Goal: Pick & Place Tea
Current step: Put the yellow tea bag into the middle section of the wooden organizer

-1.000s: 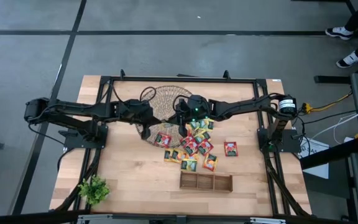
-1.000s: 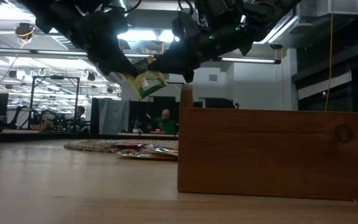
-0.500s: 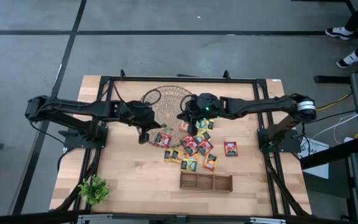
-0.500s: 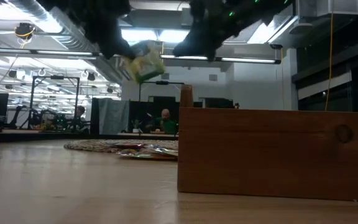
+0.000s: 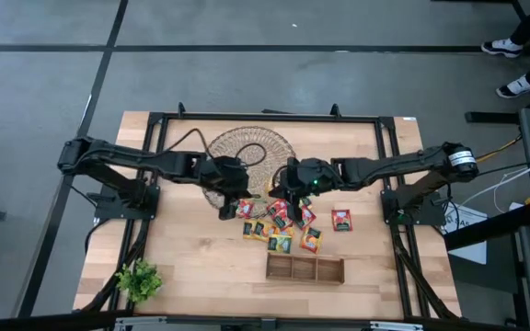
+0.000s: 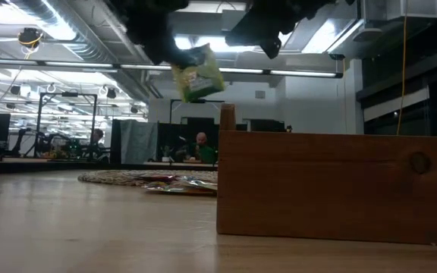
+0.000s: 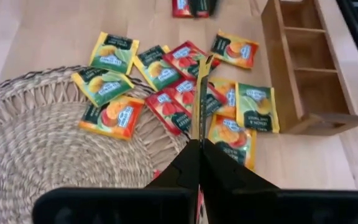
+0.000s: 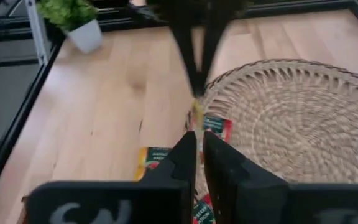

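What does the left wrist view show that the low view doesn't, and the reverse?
Only the left wrist view shows the loose sachets spread flat beside the wicker dish, and the wooden tray's compartments, those in view empty. Only the low view shows the held sachet's green-yellow face, its height above the table, and a seated person in the room behind. Both show the left end effector shut on that sachet, plus the tray and dish.

A light wooden table (image 5: 182, 248) carries everything. On it lie a round wicker dish (image 5: 251, 147), scattered tea sachets (image 5: 280, 243), a narrow wooden tray (image 5: 305, 268) and a small potted plant (image 5: 139, 279).
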You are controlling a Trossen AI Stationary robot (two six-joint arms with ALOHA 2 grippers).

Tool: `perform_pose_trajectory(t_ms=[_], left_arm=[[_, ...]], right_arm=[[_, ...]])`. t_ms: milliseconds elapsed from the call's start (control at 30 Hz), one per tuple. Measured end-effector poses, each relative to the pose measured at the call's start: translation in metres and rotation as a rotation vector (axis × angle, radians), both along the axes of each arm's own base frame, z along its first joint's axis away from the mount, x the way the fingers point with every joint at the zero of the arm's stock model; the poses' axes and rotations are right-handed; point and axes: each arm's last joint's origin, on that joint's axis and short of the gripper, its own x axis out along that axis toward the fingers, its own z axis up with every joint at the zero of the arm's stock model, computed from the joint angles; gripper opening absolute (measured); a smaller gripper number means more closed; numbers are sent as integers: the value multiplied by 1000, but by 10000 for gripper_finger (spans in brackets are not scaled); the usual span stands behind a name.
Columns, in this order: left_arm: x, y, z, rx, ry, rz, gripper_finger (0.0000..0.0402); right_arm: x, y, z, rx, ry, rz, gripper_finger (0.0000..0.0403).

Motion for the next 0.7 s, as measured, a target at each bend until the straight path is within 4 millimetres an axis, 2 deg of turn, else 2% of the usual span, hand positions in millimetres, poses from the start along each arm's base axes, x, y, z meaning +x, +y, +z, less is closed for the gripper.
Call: perform_pose_trajectory(t_ms=[233, 533, 700], left_arm=[[13, 3, 6, 6, 21, 15, 2], [13, 3, 8, 0, 16, 8, 3], [15, 3, 9, 11, -9, -4, 2]], right_arm=[[-1, 16, -2, -87, 3, 85, 42], [0, 12, -1, -170, -2, -41, 136], [2, 10, -2, -169, -16, -47, 165]])
